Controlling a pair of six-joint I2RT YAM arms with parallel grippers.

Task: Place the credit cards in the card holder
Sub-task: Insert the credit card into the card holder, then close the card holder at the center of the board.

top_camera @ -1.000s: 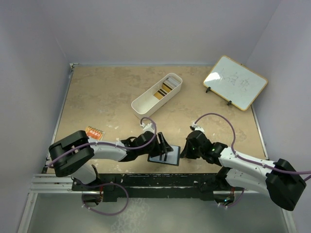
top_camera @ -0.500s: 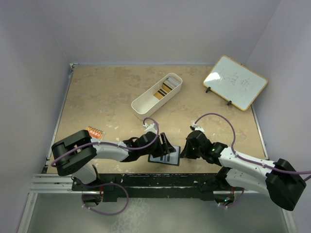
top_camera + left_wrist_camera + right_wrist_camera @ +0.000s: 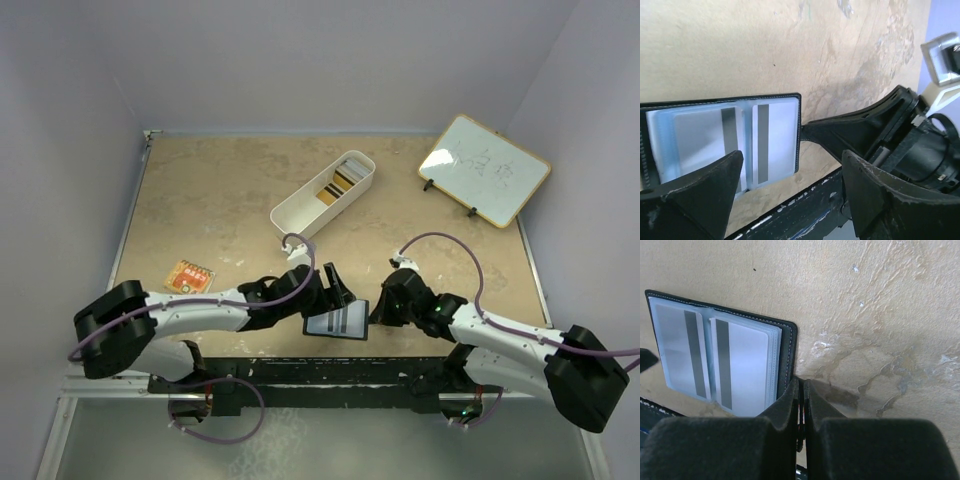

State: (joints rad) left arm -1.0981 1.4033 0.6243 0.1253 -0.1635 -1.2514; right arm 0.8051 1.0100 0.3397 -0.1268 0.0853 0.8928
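Observation:
The card holder (image 3: 337,322) lies open near the table's front edge. Its clear sleeves show light cards with grey stripes in the left wrist view (image 3: 725,142) and the right wrist view (image 3: 715,357). My right gripper (image 3: 377,313) is shut on the holder's snap tab at its right edge (image 3: 801,384). My left gripper (image 3: 335,288) is open and empty just above the holder's far side, its fingers (image 3: 695,192) apart over the holder's far edge. More credit cards (image 3: 345,177) stand stacked in the far end of the white tray (image 3: 300,212).
A small whiteboard (image 3: 484,168) stands at the back right. An orange packet (image 3: 189,276) lies at the left near the left arm. The table's front edge and black rail (image 3: 805,210) run just below the holder.
My left gripper has drawn back from the holder's face toward the far side, and its arm has swung left. The holder's inside now shows more fully. The right gripper has kept its hold.

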